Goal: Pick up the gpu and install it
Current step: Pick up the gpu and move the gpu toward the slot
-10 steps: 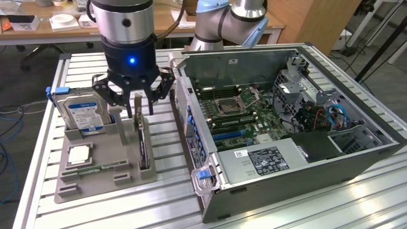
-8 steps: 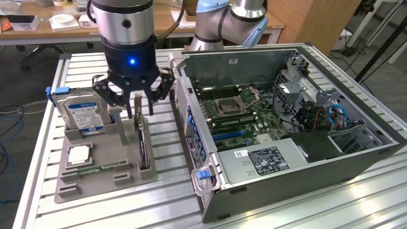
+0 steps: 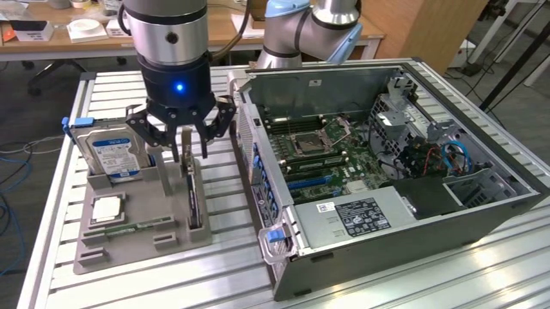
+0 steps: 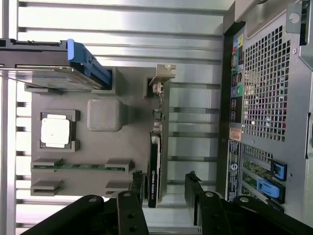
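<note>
Directly below my pincer point(image 3: 190, 152), the gpu point(image 3: 194, 198) stands on edge in its slot in the grey holder point(image 3: 138, 248) on the worktop point(image 3: 429, 283). Pincer part open and empty, hovering with one finger on each side of the card's line, not touching. The card's long axis runs along the holder, parallel to the case point(image 3: 344, 257) wall and square to my closing line.

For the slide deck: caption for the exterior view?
Open end effector poised over the gpu standing on edge in the grey parts tray beside the open PC case.
</note>
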Controlling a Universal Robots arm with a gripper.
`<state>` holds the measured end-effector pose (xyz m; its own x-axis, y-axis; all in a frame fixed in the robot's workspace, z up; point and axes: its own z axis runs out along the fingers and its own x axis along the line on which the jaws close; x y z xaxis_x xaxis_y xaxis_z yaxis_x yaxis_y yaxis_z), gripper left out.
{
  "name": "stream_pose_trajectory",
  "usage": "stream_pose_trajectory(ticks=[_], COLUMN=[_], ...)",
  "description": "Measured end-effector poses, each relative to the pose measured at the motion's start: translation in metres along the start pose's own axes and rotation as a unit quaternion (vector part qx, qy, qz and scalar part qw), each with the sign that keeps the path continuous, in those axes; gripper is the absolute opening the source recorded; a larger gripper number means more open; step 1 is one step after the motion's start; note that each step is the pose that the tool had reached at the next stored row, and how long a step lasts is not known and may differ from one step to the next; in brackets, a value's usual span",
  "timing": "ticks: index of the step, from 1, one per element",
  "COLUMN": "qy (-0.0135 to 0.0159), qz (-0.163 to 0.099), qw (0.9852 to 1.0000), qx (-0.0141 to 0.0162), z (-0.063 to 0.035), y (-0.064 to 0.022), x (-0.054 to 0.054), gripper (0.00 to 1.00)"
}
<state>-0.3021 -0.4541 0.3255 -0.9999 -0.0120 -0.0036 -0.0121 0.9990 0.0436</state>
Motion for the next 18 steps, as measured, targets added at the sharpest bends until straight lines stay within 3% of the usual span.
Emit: stream_pose_trajectory(ticks=[18], qy=[0.0], qz=[0.0], qw=[1.0], qx=[0.0], z=[0.0106], y=[-0.0005], x=[0.0], gripper=[0.47])
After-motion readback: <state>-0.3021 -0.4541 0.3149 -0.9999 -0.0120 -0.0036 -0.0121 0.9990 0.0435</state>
